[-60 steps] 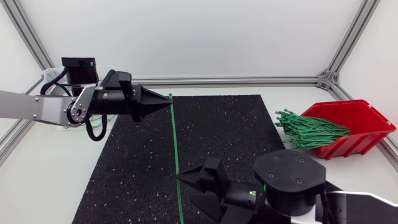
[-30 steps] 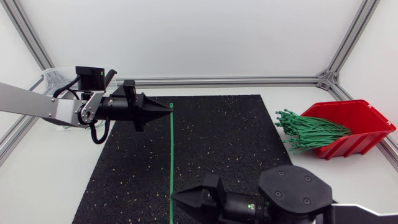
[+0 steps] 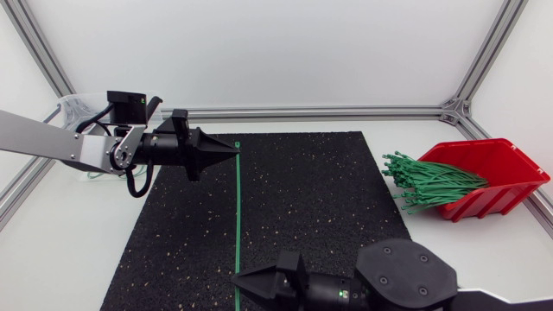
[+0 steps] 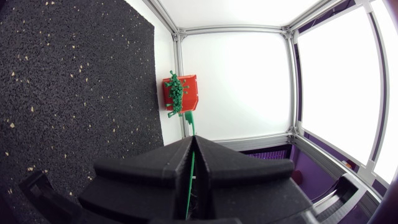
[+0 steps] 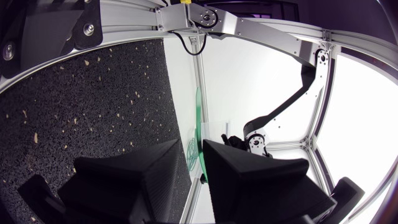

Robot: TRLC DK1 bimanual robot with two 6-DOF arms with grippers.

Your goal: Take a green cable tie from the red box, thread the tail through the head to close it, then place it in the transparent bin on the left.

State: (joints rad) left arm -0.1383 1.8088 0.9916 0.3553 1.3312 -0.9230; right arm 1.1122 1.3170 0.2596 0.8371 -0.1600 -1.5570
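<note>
From the head view I have the left gripper [image 3: 233,148] out over the far left part of the black mat [image 3: 328,199], pointing toward the middle, and its fingers are pressed together on the head end of one green cable tie [image 3: 238,207]. The left wrist view confirms this: the two wedges meet in a tight seam, green shows along it, and a short stub of the tie pokes out ahead of the tips. The tie runs straight from that grip toward me, roughly parallel to the mat's left edge, and its tail reaches the right gripper [image 3: 237,281] at the near edge of the mat. That gripper comes in low from my right and points left. In the right wrist view its fingers [image 5: 143,168] stand slightly apart. The tie passes through the narrow gap between them, and as far as I can judge from that angle it is not pinched. The tie is one straight strip, with the tail not yet through the head. The red box [image 3: 505,173] sits at the far right of the table [image 3: 78,259], off the mat, and a bundle of green ties [image 3: 428,181] spills out of its open side toward the mat. The transparent bin [image 3: 73,108] is at the far left corner, partly hidden behind my left arm.
</note>
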